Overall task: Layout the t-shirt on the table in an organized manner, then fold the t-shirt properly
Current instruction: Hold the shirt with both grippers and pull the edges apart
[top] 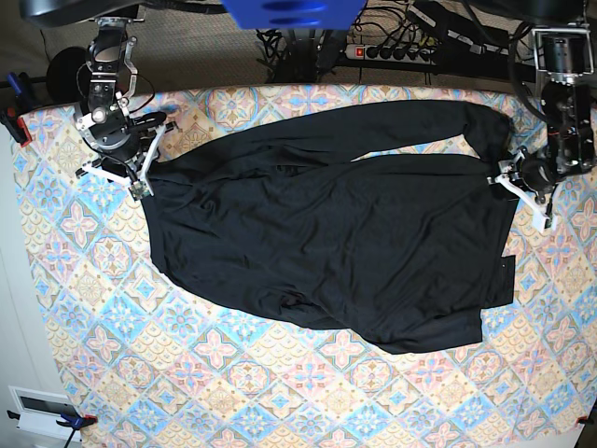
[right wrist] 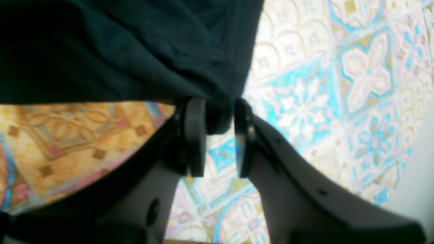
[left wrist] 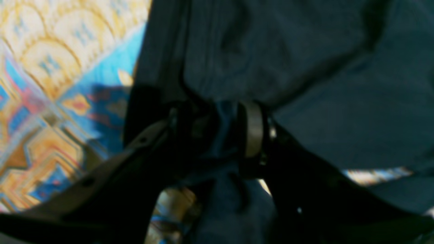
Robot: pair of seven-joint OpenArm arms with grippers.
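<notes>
Base view, working left to right. My right gripper (top: 145,166) sits at the far left corner of the table (top: 84,308), well above the patterned cloth, at the upper left corner of the t-shirt (top: 326,243). In the right wrist view the two round pads (right wrist: 195,135) stand a little apart with a bunched fold of black fabric pinched between their upper ends; the lower halves of the pads show bare tile pattern between them. I read that as a grip on the shirt's edge, jaws partly closed.

The t-shirt lies spread across the middle of the table, long axis running left to right, mostly flat with shallow wrinkles. One long dark band of it reaches along the far edge toward the right. The near edge runs on a slant, lower at the right. A bare strip of patterned cloth shows on the near side and at the left.

My left gripper (top: 511,179) is at the right edge of the shirt, near the far right corner of the table. The left wrist view is blurred; black fabric lies between the fingers (left wrist: 252,128) and hangs down below them. Whether the jaws are pressing on the fabric or loosening, I cannot tell.
</notes>
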